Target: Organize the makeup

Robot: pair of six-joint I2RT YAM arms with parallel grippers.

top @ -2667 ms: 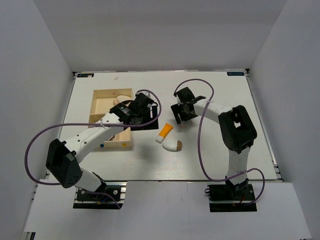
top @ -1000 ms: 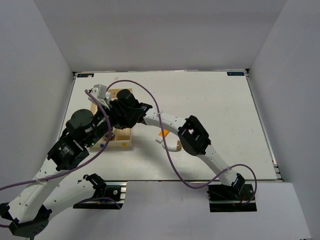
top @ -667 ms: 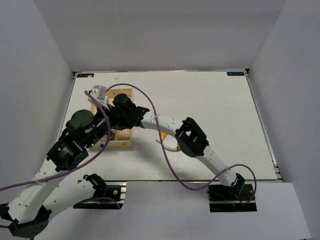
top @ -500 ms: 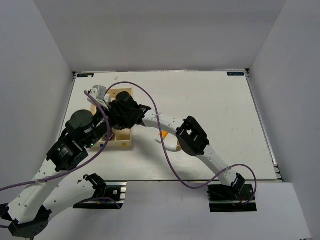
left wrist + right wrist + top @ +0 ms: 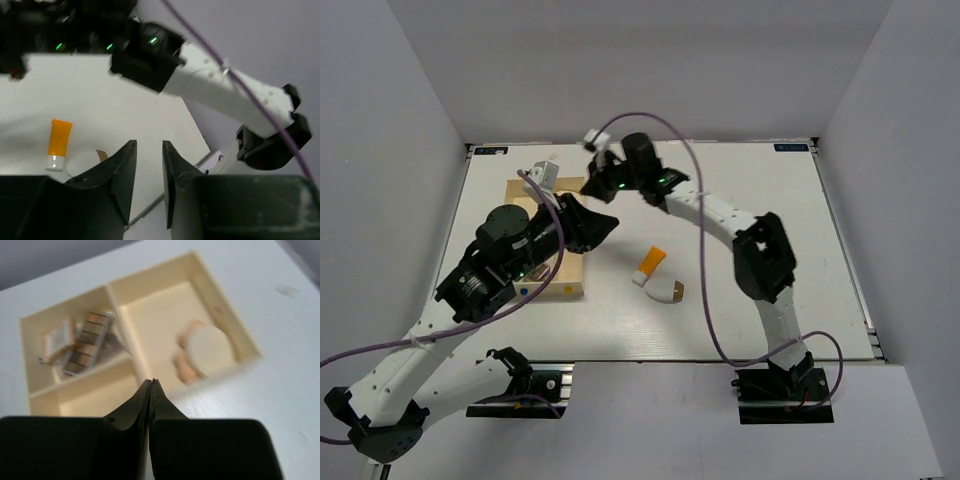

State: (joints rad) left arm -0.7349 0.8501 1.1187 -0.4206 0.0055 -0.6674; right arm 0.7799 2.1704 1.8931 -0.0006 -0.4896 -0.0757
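Observation:
On the white table lie an orange tube with a white cap [image 5: 650, 265] [image 5: 59, 144] and a pale rounded piece with a brown end [image 5: 667, 291] [image 5: 100, 155]. The pale wooden tray [image 5: 548, 292] [image 5: 226, 315] holds one slim eyeshadow palette [image 5: 85, 342], a square compact [image 5: 57, 337], a round cream puff [image 5: 209, 347] and a peach sponge [image 5: 184, 368]. My left gripper [image 5: 605, 225] [image 5: 148, 142] hangs raised by the tray's right side, open and empty. My right gripper [image 5: 595, 186] [image 5: 151, 381] is high over the tray's far right corner, shut on nothing.
My right arm's white forearm [image 5: 705, 208] [image 5: 220, 92] stretches across the table's far middle, above and beyond the tube. Purple cables [image 5: 650, 122] loop over both arms. Grey walls close in the table on three sides.
The right gripper has pulled up and away from low over the table to the tray's far corner and has shut. The left gripper has swung up, and its jaws have narrowed.

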